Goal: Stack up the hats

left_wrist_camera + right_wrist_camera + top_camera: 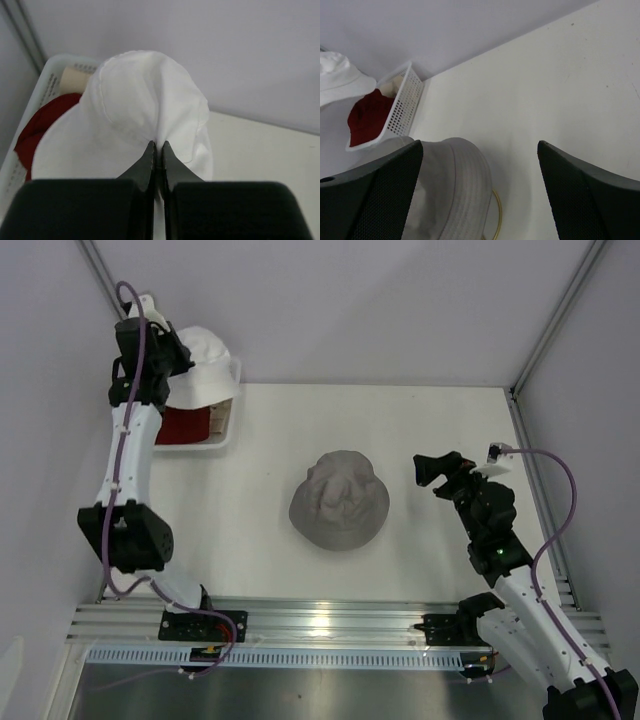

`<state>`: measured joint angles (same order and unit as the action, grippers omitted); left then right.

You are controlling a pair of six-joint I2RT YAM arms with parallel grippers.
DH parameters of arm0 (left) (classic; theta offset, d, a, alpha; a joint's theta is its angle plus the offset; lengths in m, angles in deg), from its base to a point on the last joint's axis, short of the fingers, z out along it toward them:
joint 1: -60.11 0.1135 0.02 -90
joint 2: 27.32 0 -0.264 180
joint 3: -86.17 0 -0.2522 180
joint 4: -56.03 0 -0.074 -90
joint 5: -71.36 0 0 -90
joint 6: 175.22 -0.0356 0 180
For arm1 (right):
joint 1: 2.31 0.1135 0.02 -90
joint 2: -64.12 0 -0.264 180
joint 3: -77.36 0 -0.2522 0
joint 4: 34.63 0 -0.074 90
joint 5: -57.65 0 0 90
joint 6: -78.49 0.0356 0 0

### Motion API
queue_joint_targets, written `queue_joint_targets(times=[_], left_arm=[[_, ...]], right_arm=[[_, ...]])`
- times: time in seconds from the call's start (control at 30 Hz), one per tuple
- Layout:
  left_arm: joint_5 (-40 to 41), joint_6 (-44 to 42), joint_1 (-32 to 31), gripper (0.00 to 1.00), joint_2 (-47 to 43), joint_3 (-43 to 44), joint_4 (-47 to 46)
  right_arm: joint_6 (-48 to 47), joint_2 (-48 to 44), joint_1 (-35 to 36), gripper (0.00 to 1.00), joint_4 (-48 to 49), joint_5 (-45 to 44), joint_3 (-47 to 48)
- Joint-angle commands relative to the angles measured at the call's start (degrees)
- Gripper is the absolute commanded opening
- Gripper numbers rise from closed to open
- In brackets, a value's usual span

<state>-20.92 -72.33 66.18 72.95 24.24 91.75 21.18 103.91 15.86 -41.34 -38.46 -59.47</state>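
The grey hat sits in the middle of the table; the right wrist view shows it on a gold wire stand. My left gripper is shut on the white hat and holds it above the white mesh basket at the back left. In the left wrist view the jaws pinch a fold of the white hat. The dark red hat and a bit of the beige hat lie in the basket. My right gripper is open and empty, right of the grey hat.
The basket stands against the back wall at the left. Grey walls enclose the table on three sides. An aluminium rail runs along the near edge by the arm bases.
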Motion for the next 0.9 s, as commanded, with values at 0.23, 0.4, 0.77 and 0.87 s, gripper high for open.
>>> queue_joint_targets(times=[0.23, 0.4, 0.77, 0.87], left_arm=[[-11.60, 7.06, -21.08, 0.01, -23.53, -14.30, -12.27], [-14.15, 12.86, -28.12, 0.01, -30.21, -24.40, -22.99], [-18.01, 11.55, -38.23, 0.01, -36.37, -36.63, -24.43], [-18.20, 11.20, -40.16, 0.01, -36.28, -39.26, -23.28]], right_arm=[[0.80, -2.70, -0.25, 1.00, 3.94, 3.38, 3.38], [1.06, -5.42, -0.33, 0.99, 1.04, 2.86, 3.20], [3.35, -6.31, -0.33, 0.99, -1.07, 1.98, 2.67], [3.96, -4.99, -0.33, 0.99, -0.81, 2.41, 2.41]])
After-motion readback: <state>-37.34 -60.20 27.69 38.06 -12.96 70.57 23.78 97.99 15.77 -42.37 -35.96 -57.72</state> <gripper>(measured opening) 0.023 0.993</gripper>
